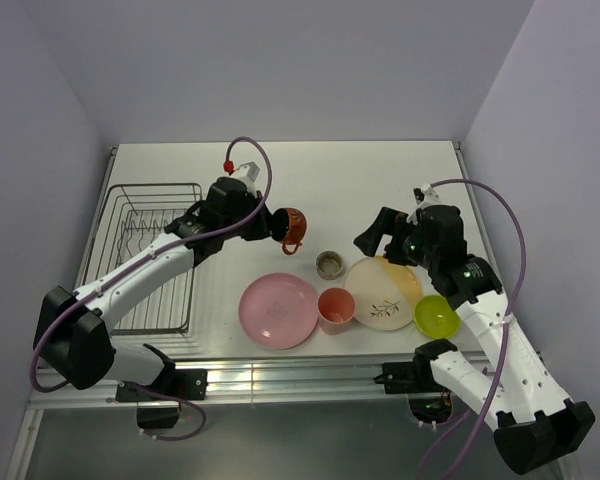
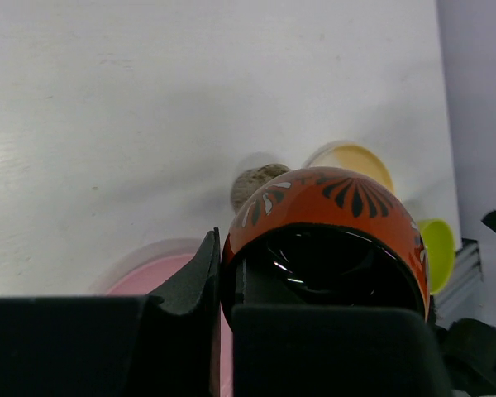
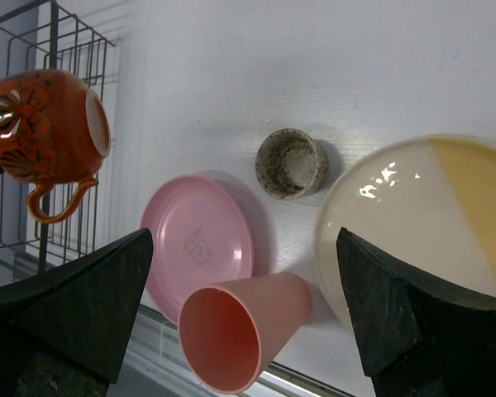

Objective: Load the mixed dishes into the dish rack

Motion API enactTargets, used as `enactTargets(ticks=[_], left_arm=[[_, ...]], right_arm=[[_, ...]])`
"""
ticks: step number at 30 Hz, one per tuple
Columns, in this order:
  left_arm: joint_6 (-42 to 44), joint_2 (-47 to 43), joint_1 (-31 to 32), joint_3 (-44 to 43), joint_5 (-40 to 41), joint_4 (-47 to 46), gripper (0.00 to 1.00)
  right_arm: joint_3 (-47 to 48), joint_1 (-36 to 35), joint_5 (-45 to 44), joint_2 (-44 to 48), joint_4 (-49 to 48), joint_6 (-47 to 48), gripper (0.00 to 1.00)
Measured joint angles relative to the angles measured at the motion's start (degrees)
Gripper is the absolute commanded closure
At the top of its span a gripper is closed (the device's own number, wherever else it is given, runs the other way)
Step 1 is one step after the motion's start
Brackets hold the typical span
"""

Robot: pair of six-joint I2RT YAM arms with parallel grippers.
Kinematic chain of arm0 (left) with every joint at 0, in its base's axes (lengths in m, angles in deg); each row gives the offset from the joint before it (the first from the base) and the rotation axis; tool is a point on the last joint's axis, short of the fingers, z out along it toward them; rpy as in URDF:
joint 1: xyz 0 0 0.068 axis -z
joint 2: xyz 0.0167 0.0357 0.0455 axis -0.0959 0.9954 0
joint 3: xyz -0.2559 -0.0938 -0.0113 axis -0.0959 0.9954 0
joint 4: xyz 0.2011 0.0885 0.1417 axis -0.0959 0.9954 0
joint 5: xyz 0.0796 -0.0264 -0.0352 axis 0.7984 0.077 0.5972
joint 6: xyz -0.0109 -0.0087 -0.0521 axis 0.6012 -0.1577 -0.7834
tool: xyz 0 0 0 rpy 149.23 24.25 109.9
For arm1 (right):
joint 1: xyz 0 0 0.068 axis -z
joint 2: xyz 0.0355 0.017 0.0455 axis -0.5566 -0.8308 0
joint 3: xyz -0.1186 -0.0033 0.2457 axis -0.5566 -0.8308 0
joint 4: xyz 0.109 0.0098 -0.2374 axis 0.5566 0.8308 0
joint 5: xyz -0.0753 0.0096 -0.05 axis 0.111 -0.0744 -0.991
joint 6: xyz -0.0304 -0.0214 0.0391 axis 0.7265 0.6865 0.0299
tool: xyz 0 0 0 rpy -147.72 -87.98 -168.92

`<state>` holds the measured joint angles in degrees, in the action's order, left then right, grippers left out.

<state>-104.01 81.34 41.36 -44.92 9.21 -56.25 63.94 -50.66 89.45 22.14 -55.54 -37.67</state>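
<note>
My left gripper [image 1: 270, 225] is shut on the rim of the dark red-orange mug [image 1: 293, 230], holding it on its side above the table, right of the empty dish rack [image 1: 155, 186]. In the left wrist view the mug [image 2: 331, 207] has one finger inside and one outside. My right gripper [image 1: 372, 238] is open and empty, hovering over the cream-and-orange plate [image 1: 385, 292]. The pink plate [image 1: 278, 310], salmon-pink cup [image 1: 336, 306], grey-tan cup [image 1: 330, 264] and lime-green bowl [image 1: 436, 316] rest on the table. The right wrist view shows the salmon cup [image 3: 240, 331] upright on the table below my fingers.
The rack stands at the table's left side, near the left wall. The dishes cluster along the front edge, with a metal rail [image 1: 300, 375] just below them. Walls close in on both sides.
</note>
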Motion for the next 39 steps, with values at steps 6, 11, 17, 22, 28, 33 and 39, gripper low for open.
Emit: enactTargets(ticks=[6,11,17,22,28,33,39], left_arm=[[-0.9,-0.42,-0.13,4.2,-6.64,-7.52,1.0],[-1.14,-3.61,-2.36,8.31,-12.07,-12.37,1.0],[-2.8,-12.44,-5.57,14.97,-13.7,-22.36,1.0],[-4.46,-18.62,-5.79,18.6,-13.0,-28.48,1.0],[-10.03,-23.63,-5.79,24.41,-10.88,-37.38,1.0],[-14.86,-24.59,-5.79,27.5,-8.94,-41.75,1.0],[-19.1,-24.59,-5.64,27.91,-8.33,-44.89,1.0]], right_arm=[[2.45,0.98,-1.77,-2.14,0.94,1.01,0.0],[2.47,1.36,5.33,-4.92,-1.01,-1.4,0.02],[0.61,-3.41,14.05,-5.79,-10.14,-7.98,0.03],[-5.07,-7.96,18.91,-3.21,-20.85,-13.42,0.06],[-9.79,-10.6,21.59,-2.29,-34.71,-21.9,0.13],[-9.99,-14.95,21.11,-2.62,-45.7,-26.45,0.19],[-9.81,-19.85,19.82,-7.39,-54.14,-28.96,0.21]])
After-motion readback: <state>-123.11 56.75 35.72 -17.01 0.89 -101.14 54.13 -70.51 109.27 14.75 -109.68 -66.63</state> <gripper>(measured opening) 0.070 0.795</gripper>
